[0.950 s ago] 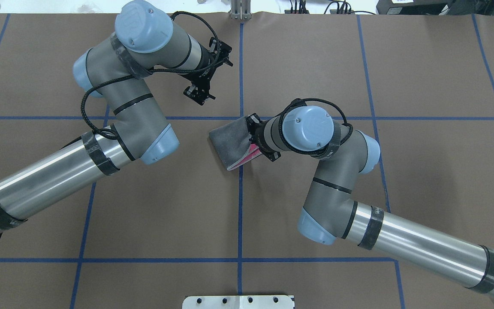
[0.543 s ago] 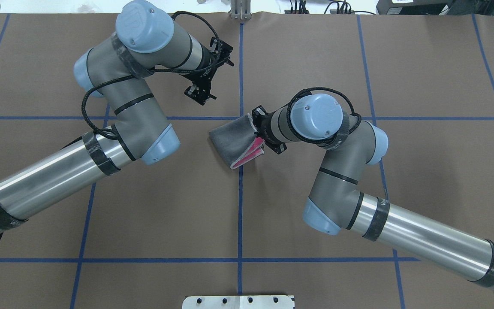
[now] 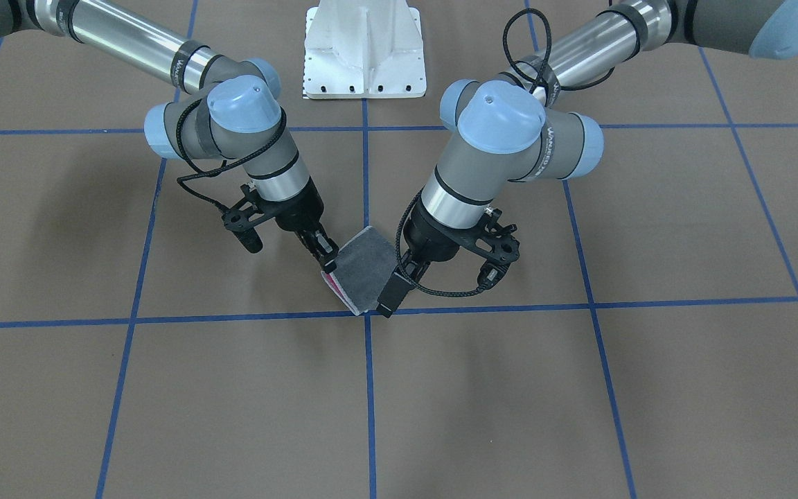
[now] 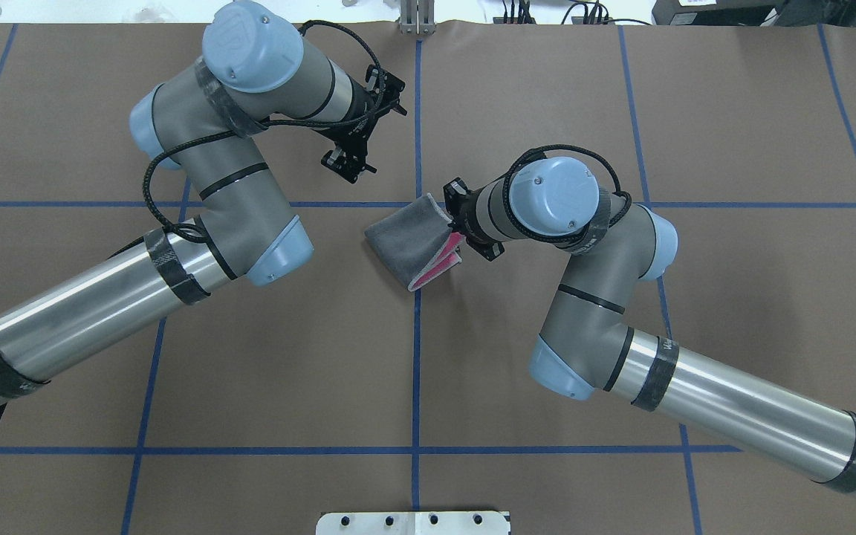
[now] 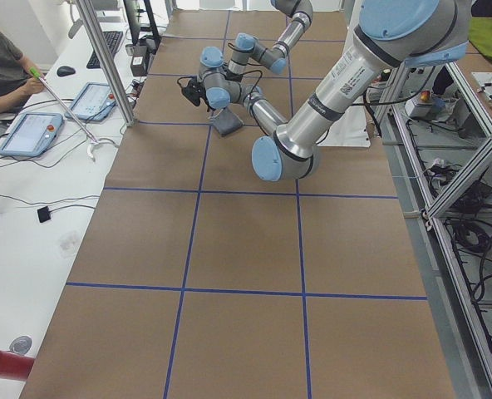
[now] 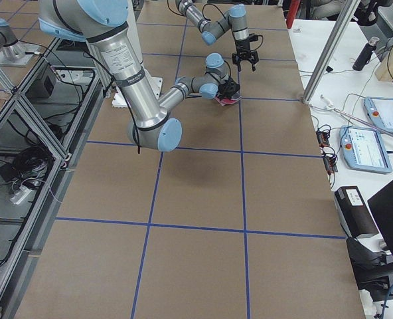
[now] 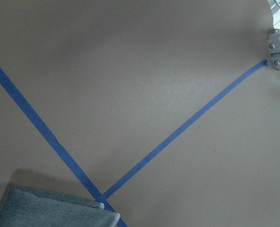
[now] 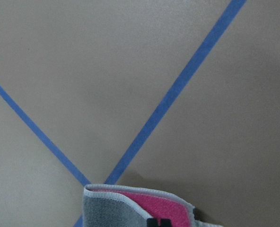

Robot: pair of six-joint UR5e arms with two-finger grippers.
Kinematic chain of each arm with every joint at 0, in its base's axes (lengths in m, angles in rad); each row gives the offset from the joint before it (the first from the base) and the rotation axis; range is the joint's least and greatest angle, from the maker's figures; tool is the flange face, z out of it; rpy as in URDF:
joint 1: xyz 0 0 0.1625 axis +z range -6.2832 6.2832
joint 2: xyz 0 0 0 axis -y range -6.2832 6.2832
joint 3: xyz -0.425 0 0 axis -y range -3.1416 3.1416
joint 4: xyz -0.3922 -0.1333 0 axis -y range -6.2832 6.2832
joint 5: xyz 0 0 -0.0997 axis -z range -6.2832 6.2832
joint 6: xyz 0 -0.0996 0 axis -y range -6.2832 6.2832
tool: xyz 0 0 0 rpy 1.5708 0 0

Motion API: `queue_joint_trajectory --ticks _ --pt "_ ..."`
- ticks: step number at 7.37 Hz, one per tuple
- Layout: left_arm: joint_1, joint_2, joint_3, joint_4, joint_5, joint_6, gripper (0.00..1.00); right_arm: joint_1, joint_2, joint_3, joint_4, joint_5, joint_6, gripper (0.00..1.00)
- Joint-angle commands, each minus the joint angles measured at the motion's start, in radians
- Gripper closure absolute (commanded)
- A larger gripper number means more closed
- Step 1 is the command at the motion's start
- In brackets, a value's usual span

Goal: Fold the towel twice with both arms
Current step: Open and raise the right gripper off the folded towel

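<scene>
Left arm [image 4: 101, 297] reaches over the brown table [image 4: 658, 111], wrist bent toward centre. Left gripper [image 4: 344, 161] hangs off the surface, jaws look apart with nothing between them. It is clear of the cloth, which lies on its robot-ward side and a bit to its right. Its wrist cam only catches a grey corner of the cloth at the bottom-left edge, no fingers in frame. The towel [image 4: 404, 239] is folded, dark grey face out, with pink showing between the layers at the open end, along the light edging. It sits at the crossing of the blue tape lines [image 4: 417, 357], between the two grippers: folded end on the left gripper's side, open end at the right one. Right gripper [image 3: 328, 262] is clamped on that open end. The right wrist cam shows black fingertips [image 8: 152, 223] on the grey and pink layers. Layers gape a little at the held end; the rest lies on the table. Right arm [image 4: 733, 416] runs back from the gripper, elbow folded to its right. White pedestal base [image 3: 364, 55] sits behind both wrists, on the robot's side.
</scene>
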Motion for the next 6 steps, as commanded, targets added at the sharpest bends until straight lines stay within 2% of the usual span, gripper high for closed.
queue_joint_trajectory --ticks 1,2,6 --pt "0.000 0.001 0.000 0.000 0.000 0.001 0.01 0.015 0.001 -0.028 0.007 -0.005 -0.012 0.53" --pt "0.000 0.002 0.000 0.000 0.000 0.001 0.01 0.021 0.002 -0.045 0.009 -0.005 -0.022 0.01" --pt "0.003 0.007 0.005 -0.001 0.002 0.013 0.01 0.051 0.010 -0.034 0.009 0.008 -0.027 0.00"
